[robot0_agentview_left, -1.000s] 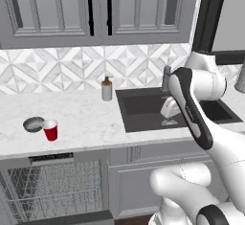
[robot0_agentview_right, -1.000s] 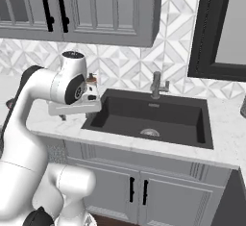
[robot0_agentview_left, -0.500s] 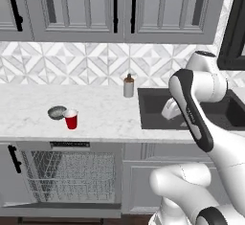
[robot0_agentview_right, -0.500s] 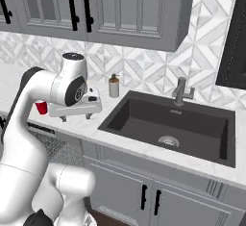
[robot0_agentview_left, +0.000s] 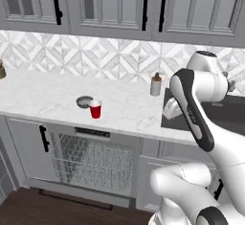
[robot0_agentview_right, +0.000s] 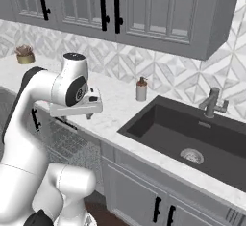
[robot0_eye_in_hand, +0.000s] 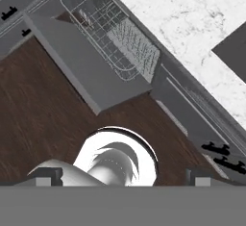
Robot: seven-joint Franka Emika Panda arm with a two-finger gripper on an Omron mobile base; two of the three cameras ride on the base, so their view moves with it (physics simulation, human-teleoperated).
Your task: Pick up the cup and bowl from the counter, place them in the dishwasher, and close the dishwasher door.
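Probably light, thin-walled and easily tipped: red cup upright on counter, just beside bowl. Best pinched across sides. Gripper wide apart, empty.

— What's on the counter right now?

— Red cup upright near the front edge, grey bowl touching it just behind-left.

— Anything else up there?

— Soap bottle by the sink (well apart from the cup), and a potted plant far down the left end.
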